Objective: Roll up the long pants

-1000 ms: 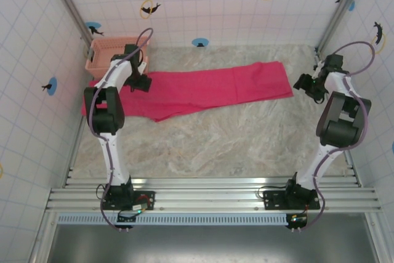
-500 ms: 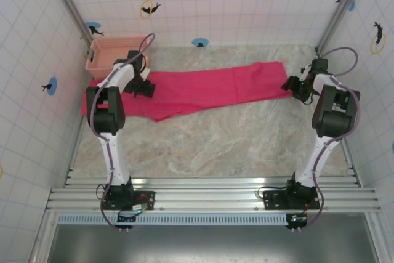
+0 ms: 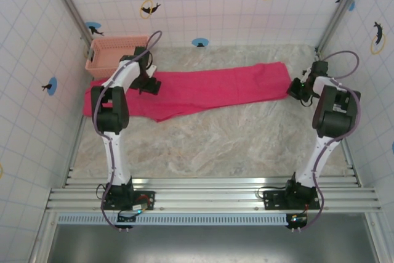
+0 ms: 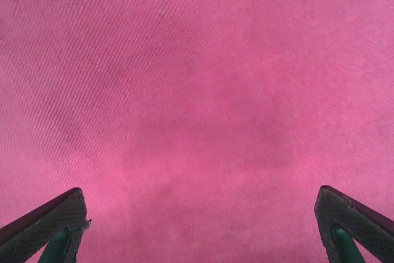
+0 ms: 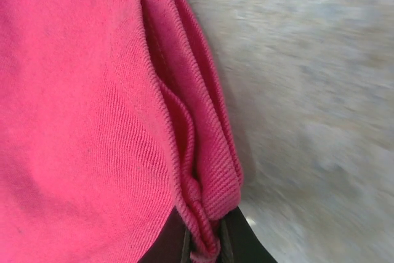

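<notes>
The long pants point(image 3: 203, 87) lie flat as a bright pink-red strip across the back of the table. My left gripper point(image 3: 149, 84) hovers over their left part. In the left wrist view it point(image 4: 198, 192) stands open, its fingertips point(image 4: 68, 204) wide apart above smooth cloth point(image 4: 197, 90) with nothing between them. My right gripper point(image 3: 297, 89) is at the pants' right end. In the right wrist view the gripper point(image 5: 206, 244) is shut on the folded hem point(image 5: 212, 177), with the layered edge pinched between its dark fingers.
A pale pink lattice basket point(image 3: 116, 53) stands in the back left corner, just behind the pants and the left arm. Tiled walls close in on both sides. Bare marbled table point(image 3: 215, 146) stretches from the pants to the arm bases.
My right gripper moved left onto the pants' right end and now pinches the hem. My left gripper slid a little to the right over the cloth.
</notes>
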